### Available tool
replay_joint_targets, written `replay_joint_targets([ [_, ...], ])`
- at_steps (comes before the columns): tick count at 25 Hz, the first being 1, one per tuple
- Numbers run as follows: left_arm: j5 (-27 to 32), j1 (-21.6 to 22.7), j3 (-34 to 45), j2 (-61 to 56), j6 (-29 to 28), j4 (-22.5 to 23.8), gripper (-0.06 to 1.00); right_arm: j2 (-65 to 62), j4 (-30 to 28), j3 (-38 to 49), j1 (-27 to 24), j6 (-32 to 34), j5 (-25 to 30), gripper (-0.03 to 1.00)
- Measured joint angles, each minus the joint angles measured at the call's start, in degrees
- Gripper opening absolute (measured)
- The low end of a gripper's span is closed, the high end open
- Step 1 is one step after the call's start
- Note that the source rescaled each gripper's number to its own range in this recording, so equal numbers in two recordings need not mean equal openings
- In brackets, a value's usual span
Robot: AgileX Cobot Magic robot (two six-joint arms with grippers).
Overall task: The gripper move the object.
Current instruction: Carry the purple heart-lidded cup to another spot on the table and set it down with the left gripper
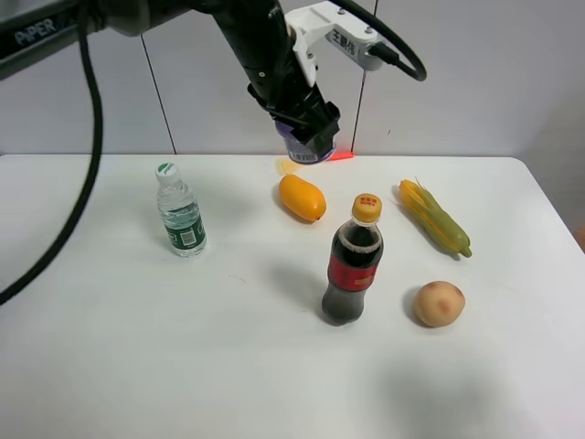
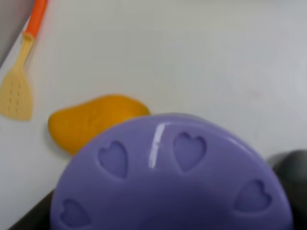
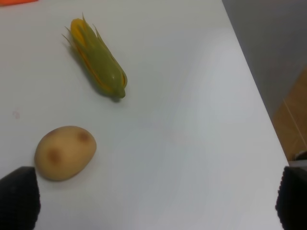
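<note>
A white table [image 1: 110, 366] carries a spread of groceries as the left arm [image 1: 247, 37], dark grey and trailing black cables, reaches over its far edge. In front stand a cola bottle [image 1: 353, 265] near the middle and a water bottle [image 1: 181, 215] well apart on the left. A corn cob [image 1: 436, 218] in its green husk lies to the right, a mango [image 1: 302, 198] sits just beyond the cola, and a potato [image 1: 439, 304] rests beside the cola's base. A yellow spatula [image 2: 19, 81] with an orange handle lies at the back, near the mango.

The left end effector [image 1: 306, 137] is clamped on the tub [image 1: 309, 154], whose lilac lid with heart-shaped holes fills the left wrist view [image 2: 172, 182]. The tub hangs in that grip at the far edge, behind the mango; its base is clear of the table.

The right end effector [image 3: 153, 201] stands with its tips wide apart, empty, near the potato.

By this look the grasp is done; carrying the tub to its new spot and letting go are left.
</note>
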Motion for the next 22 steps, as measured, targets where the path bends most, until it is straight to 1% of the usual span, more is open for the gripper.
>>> replay_joint_targets([
  [4,1.35,-2.34,-7.96,5.24,-0.25,0.00,0.03,0.00,0.00,0.00,0.00,0.00,0.00,1.00],
  [7,1.97,-3.95,-12.07,8.50,-0.25,-0.24,0.03,0.00,0.00,0.00,0.00,0.00,0.00,1.00],
  [10,2.11,-5.02,-14.52,11.67,-0.25,-0.51,0.03,0.00,0.00,0.00,0.00,0.00,0.00,1.00],
  [16,1.73,-5.68,-15.62,15.54,-0.25,-0.21,0.03,0.00,0.00,0.00,0.00,0.00,0.00,1.00],
  [22,-1.45,-5.95,-15.78,18.46,-0.63,-0.25,0.03,0.00,0.00,0.00,0.00,0.00,0.00,1.00],
])
